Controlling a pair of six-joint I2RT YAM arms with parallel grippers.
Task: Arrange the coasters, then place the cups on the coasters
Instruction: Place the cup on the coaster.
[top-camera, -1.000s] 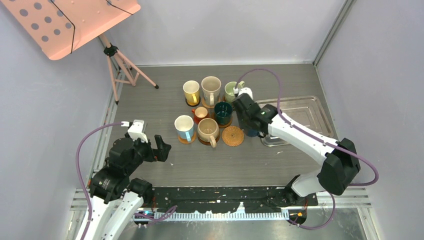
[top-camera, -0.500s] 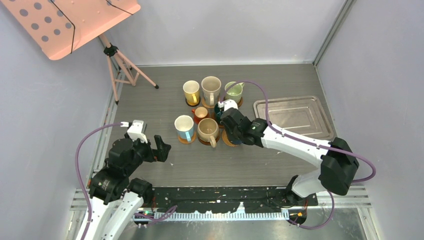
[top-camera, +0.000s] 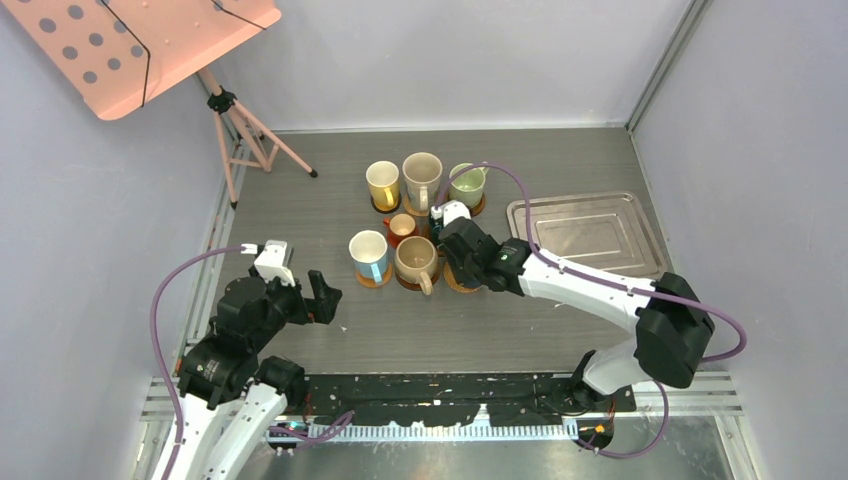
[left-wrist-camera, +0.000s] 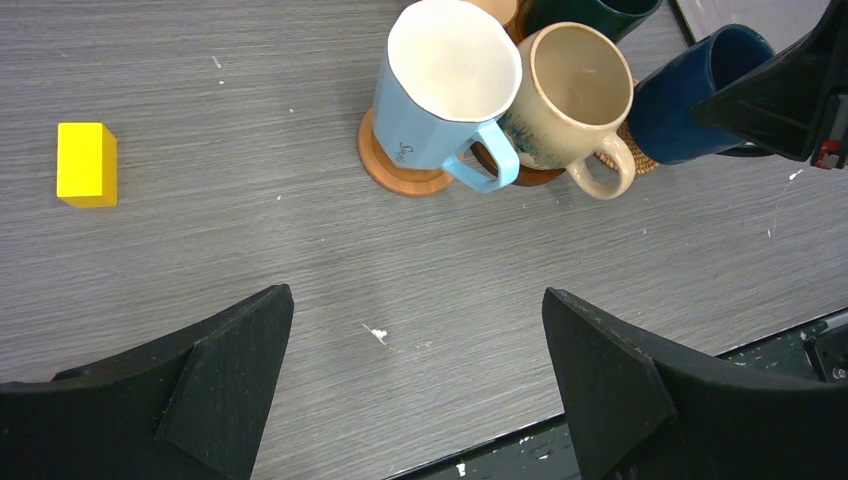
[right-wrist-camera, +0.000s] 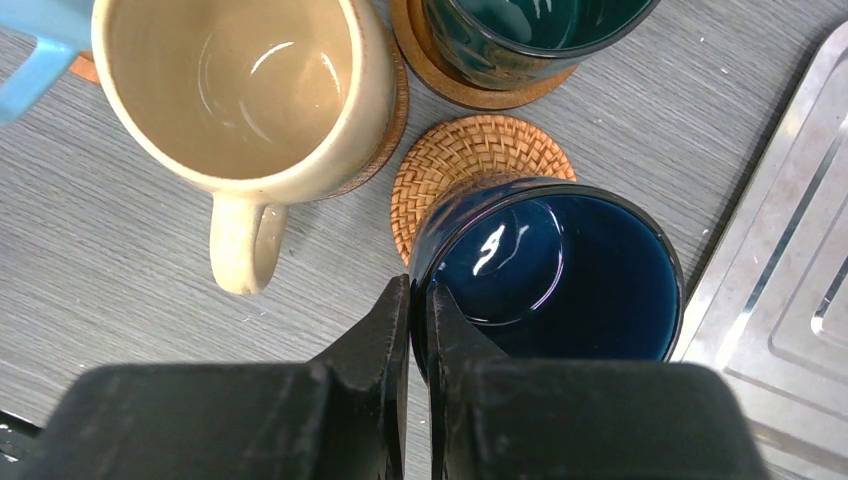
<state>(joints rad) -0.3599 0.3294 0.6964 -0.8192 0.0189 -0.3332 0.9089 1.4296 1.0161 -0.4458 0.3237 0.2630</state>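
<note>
The right gripper (right-wrist-camera: 418, 330) pinches the near rim of the navy cup (right-wrist-camera: 560, 265), its jaws drawn narrow on the cup wall. The cup sits off-centre over the woven wicker coaster (right-wrist-camera: 455, 165), covering the part nearest the metal tray (right-wrist-camera: 790, 300); whether its base rests on the weave cannot be told. The beige cup (right-wrist-camera: 240, 90) stands just beside the wicker coaster, the dark green cup (right-wrist-camera: 520, 30) beyond it. The left gripper (left-wrist-camera: 415, 380) hangs wide apart and empty-handed over the table (left-wrist-camera: 250, 250), well apart from the cups.
</note>
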